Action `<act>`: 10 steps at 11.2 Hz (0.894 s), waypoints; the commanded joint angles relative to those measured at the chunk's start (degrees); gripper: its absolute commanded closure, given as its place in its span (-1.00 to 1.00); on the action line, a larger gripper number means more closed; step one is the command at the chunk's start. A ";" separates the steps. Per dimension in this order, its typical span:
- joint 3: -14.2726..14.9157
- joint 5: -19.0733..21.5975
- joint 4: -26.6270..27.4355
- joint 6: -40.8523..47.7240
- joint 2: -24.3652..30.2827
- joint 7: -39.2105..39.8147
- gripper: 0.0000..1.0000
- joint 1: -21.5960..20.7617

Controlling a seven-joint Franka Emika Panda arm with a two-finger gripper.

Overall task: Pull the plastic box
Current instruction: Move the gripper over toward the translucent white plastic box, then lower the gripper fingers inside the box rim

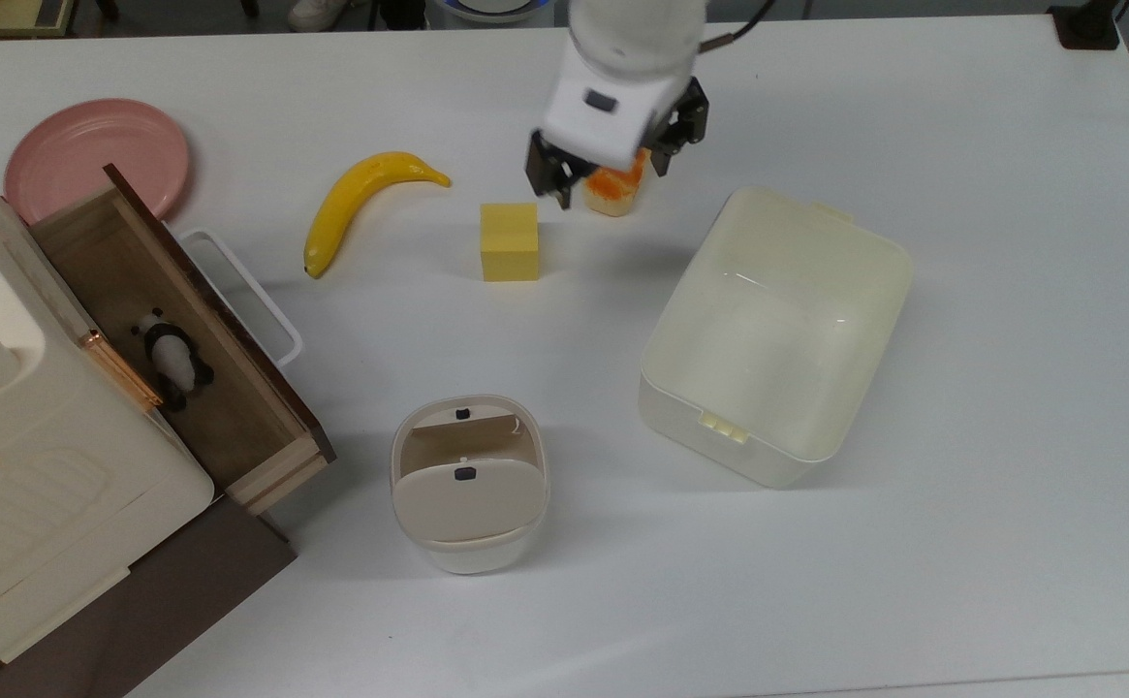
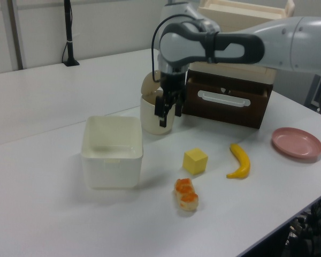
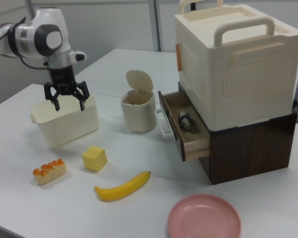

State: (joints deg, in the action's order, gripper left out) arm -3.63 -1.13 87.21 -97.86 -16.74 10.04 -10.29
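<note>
A glossy white, rounded arm with dark joint bands and a black cable carries a black gripper with 2 fingers.
</note>
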 commanded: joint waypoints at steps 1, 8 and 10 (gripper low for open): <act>0.73 -1.23 -0.46 -9.40 -3.20 16.00 -1.00 -3.85; 0.91 -3.79 -2.92 -18.93 -8.99 26.52 -1.00 -7.37; 0.91 -5.63 -3.01 -20.08 -11.28 26.08 -1.00 -9.66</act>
State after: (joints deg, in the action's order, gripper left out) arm -3.66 -4.73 85.62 -116.09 -24.73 35.61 -17.04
